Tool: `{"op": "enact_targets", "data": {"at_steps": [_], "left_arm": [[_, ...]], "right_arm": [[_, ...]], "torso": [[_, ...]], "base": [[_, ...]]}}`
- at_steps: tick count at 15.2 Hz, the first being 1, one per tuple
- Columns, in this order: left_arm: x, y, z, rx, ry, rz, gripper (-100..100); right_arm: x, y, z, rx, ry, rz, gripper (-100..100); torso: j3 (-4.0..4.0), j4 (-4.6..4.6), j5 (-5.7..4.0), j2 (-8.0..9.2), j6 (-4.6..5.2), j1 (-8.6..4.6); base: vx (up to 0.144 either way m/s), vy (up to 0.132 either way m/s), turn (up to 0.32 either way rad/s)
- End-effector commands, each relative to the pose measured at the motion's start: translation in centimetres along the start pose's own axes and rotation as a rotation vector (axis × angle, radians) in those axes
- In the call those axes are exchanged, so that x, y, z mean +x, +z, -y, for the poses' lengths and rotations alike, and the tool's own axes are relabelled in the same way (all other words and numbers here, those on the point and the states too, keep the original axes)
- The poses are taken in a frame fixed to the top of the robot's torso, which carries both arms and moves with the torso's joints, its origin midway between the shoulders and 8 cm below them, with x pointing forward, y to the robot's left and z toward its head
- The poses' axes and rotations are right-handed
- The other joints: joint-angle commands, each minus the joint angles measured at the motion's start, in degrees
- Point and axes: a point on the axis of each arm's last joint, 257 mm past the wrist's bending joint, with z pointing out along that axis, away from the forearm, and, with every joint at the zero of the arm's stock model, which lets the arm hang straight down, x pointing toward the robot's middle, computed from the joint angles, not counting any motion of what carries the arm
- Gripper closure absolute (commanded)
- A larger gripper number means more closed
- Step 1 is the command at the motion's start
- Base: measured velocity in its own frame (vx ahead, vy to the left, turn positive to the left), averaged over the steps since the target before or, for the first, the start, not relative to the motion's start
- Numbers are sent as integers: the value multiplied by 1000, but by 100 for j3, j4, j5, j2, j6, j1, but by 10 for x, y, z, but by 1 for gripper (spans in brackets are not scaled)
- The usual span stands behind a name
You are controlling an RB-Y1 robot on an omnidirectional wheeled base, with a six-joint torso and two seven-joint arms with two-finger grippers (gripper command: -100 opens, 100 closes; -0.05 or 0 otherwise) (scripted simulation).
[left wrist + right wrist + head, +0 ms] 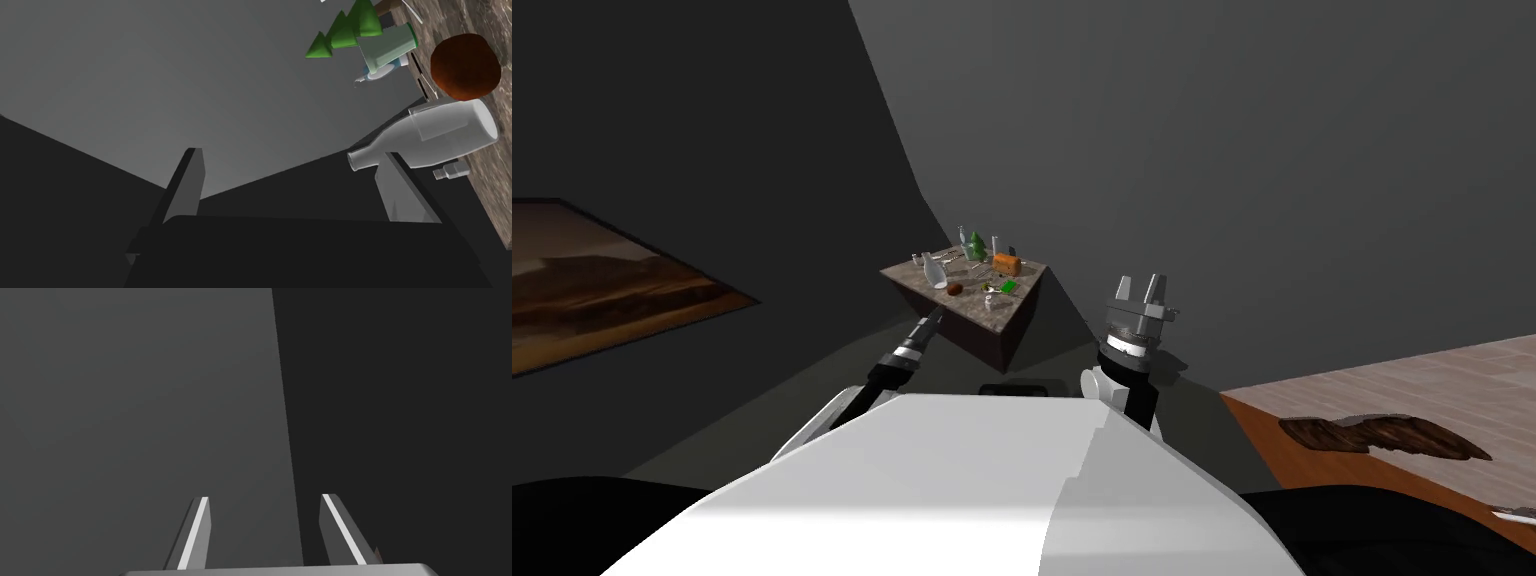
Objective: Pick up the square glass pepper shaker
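Observation:
A small stone-topped table (990, 322) holds several small items. A small clear, square-bodied item with a cap (451, 171), which may be the pepper shaker, stands close beside a white bottle (435, 132); in the head view it is the tiny piece (918, 258) left of the bottle (933, 272). My left gripper (937, 315) hovers at the table's near left edge, open (295, 185), with nothing between its fingers; one finger (400, 192) lies just short of the bottle's neck. My right gripper (1139, 290) is raised to the right of the table, open (265, 533) and empty.
Also on the table are a green cone tree (345, 30), a clear cup with a green base (387, 47), a brown ball (465, 66) and an orange box (1006, 264). Grey walls rise behind, with a framed picture (602, 280) at left. A brown rug (1382, 435) lies on the wood floor at right.

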Motion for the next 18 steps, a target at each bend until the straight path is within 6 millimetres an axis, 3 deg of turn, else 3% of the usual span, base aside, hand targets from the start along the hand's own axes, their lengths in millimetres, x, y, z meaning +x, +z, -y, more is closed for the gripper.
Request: {"op": "enact_targets", "data": {"at_steps": [1,11,12,18], "left_arm": [[1,-5,-13,-35,35,-26,-100],[-10,-43,-101,-261,272,-187,-100],[-10,-43,-101,-261,272,-187,-100],[-27,-67,-143,-376,400,-263,-100]], "right_arm": [[0,0,0,0,0,0,0],[0,0,0,0,0,0,0],[0,0,0,0,0,0,0],[0,0,0,0,0,0,0]], "torso": [[0,0,0,0,0,0],[-5,-1,1,-9,0,12],[-7,-2,0,-12,0,7],[-9,-3,3,-17,-1,26]], "base": [[30,-153,-107],[56,-140,-147],[73,-111,-120],[96,-94,-122]]}}
